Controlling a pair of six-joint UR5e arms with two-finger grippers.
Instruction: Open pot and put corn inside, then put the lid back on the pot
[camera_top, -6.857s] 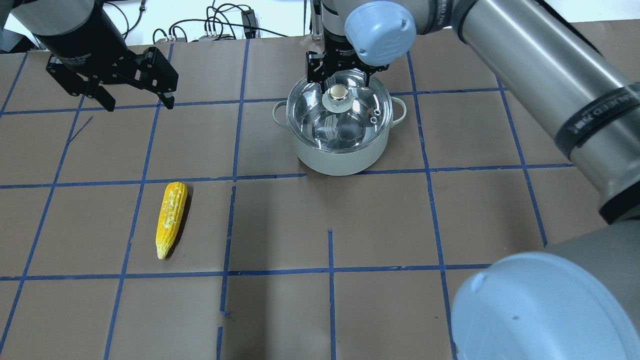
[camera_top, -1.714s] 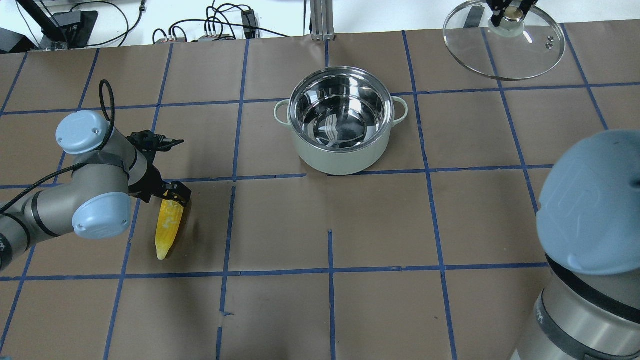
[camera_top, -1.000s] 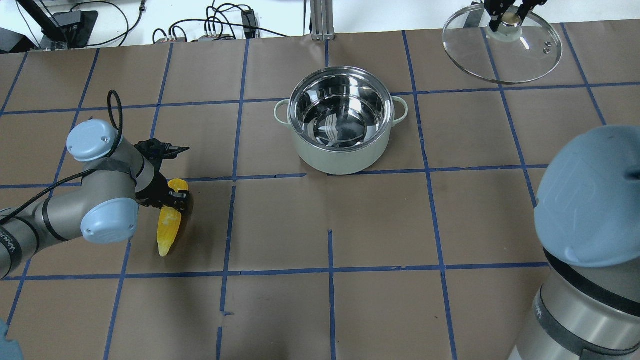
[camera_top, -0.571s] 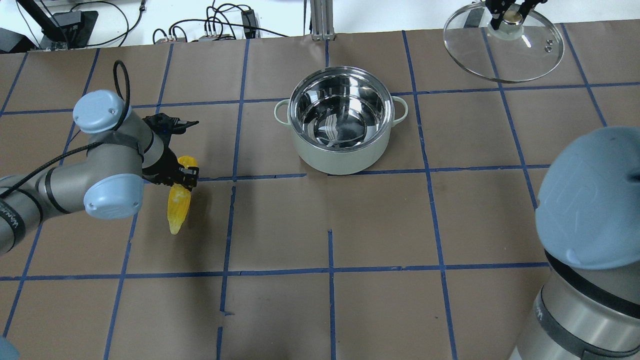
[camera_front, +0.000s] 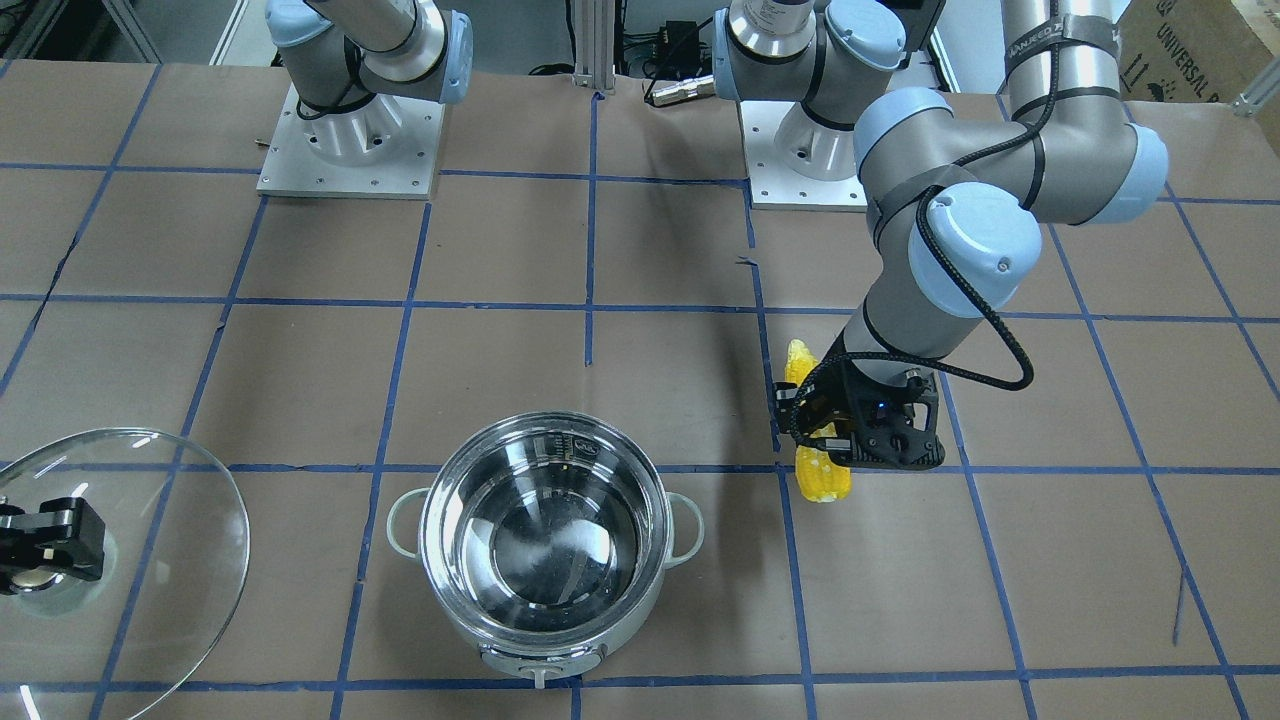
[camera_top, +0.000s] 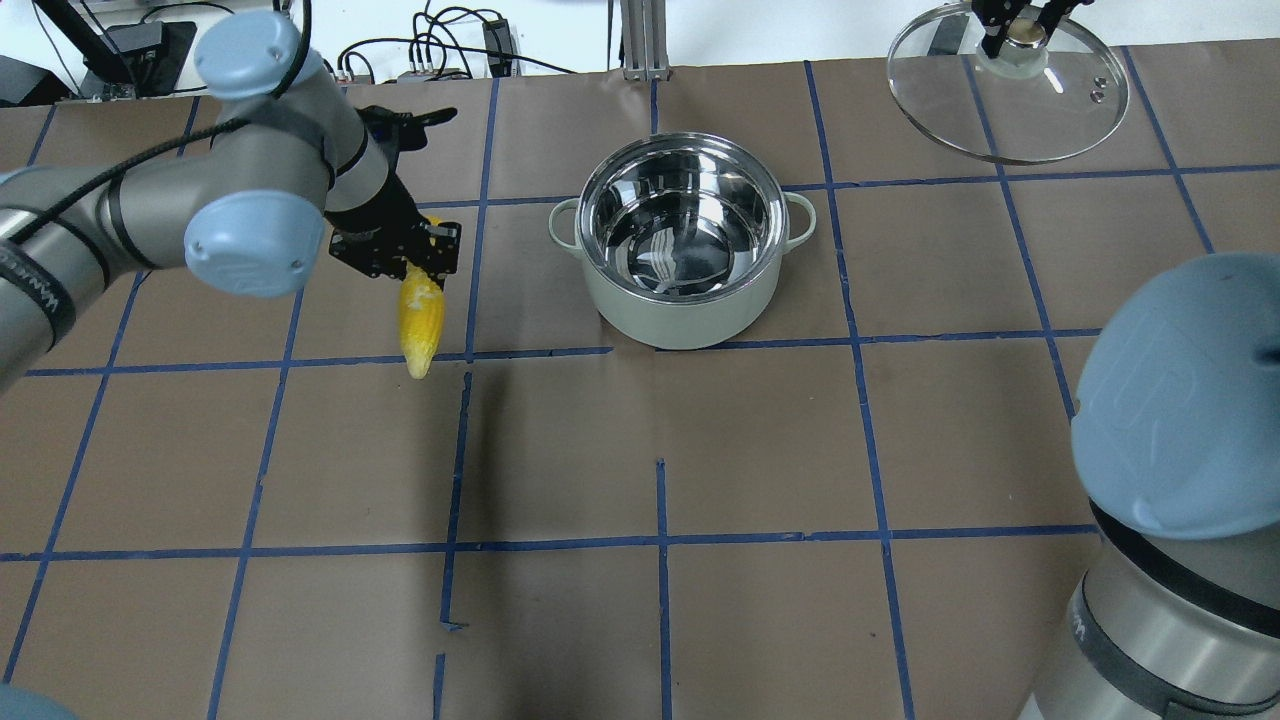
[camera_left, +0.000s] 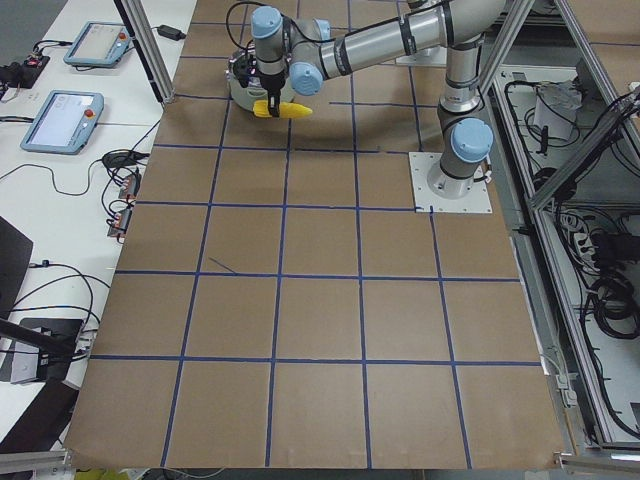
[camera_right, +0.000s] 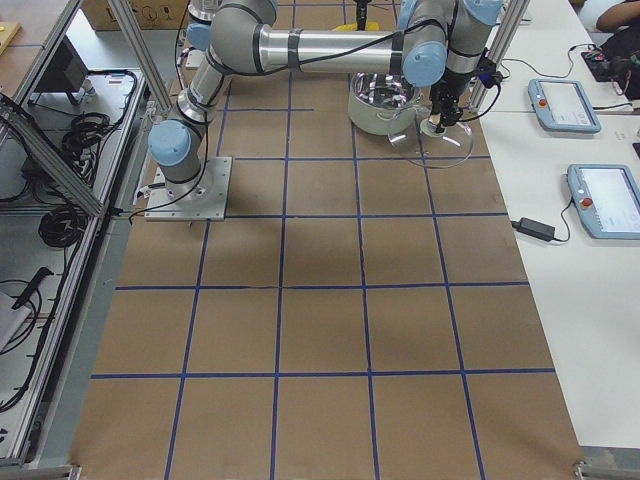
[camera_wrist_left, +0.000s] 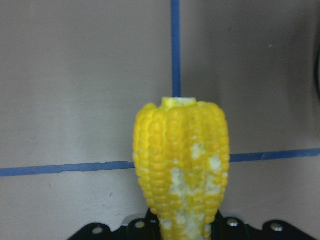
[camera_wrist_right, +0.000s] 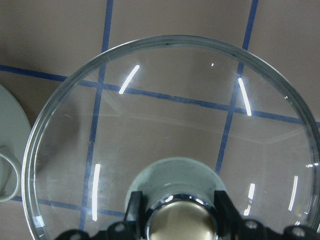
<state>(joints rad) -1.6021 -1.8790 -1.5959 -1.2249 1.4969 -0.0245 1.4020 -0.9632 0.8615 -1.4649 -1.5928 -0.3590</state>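
Note:
The open pot (camera_top: 682, 240) stands at the table's middle back, its steel inside empty; it also shows in the front view (camera_front: 545, 545). My left gripper (camera_top: 405, 255) is shut on the yellow corn (camera_top: 420, 315) and holds it in the air, left of the pot, tapered end toward the robot. The corn fills the left wrist view (camera_wrist_left: 182, 165) and shows in the front view (camera_front: 818, 478) under the gripper (camera_front: 845, 440). My right gripper (camera_top: 1020, 20) is shut on the knob of the glass lid (camera_top: 1010, 110), held up at the far right; the lid also shows in the front view (camera_front: 150, 560) and the right wrist view (camera_wrist_right: 170, 130).
The table is brown paper with blue tape gridlines (camera_top: 660, 540). Cables and boxes (camera_top: 440, 50) lie beyond the far edge. My right arm's elbow (camera_top: 1180, 400) bulks at the near right. The arm bases (camera_front: 350, 140) stand at the robot side.
My left gripper lifted the corn off the table and carried it up and to the right, toward the pot. The right gripper lifted the lid off the pot and carried it to the far right.

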